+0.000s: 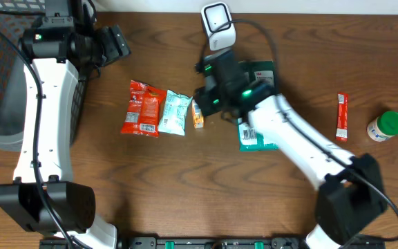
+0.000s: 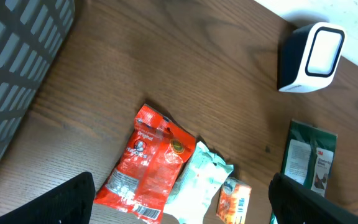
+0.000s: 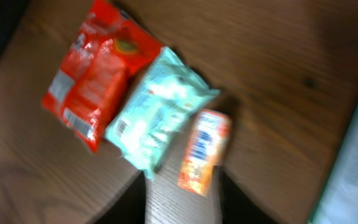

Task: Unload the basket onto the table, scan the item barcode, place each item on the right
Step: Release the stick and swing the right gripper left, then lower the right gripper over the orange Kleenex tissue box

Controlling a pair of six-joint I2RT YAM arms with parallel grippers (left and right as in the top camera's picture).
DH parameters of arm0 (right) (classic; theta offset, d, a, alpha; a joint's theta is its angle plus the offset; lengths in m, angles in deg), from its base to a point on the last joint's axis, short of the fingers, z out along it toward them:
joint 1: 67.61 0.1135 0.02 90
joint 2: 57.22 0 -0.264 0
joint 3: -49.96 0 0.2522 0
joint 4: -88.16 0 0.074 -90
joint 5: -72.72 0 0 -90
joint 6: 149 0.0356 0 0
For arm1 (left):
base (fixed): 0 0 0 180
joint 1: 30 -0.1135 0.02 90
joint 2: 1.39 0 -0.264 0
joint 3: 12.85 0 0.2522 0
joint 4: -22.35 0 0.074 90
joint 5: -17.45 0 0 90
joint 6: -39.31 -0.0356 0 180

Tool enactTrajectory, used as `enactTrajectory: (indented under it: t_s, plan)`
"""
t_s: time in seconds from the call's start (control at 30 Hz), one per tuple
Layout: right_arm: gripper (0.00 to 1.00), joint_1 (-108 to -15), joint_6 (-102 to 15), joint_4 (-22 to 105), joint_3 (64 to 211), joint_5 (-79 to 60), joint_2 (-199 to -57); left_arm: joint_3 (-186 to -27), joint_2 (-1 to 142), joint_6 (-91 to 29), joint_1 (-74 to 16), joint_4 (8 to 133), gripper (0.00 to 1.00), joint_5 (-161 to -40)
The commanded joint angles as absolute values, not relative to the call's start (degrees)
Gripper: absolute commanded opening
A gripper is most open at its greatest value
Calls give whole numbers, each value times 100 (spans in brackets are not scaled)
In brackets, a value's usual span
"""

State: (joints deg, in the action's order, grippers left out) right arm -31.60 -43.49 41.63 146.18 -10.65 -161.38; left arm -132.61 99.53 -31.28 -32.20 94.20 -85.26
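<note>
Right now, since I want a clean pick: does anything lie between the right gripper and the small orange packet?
Nothing visible does: the orange packet lies just ahead of the right gripper, whose jaws are closing. The pale green packet lies close beside one long side, so a finger might catch it.

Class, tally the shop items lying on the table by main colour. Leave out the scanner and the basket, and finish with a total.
Red: 2 (snack bag, stick sachet)
Pale teal: 1 (soft packet)
Orange: 1 (small packet)
Dark green: 1 (flat pack)
White with a green cap: 1 (bottle)
Total: 6
</note>
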Motion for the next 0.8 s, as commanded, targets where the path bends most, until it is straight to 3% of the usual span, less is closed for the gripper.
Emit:
enactTrajectory:
  t_s: [0.0, 0.3, 0.77]
  plan:
    - [15, -2734, -3973, 4392, 14609, -1854, -16549, -13398, 9849, -3204, -3235, 9433, 89, -8491]
    - [10, -2448, -3975, 4891, 14609, -3041, -17172, -13398, 9849, -3204, -3235, 9433, 89, -8491]
    - [8, -2551, -3973, 4987, 14607, -2079, -17174, -13398, 9849, -3204, -3235, 9433, 90, -8491]
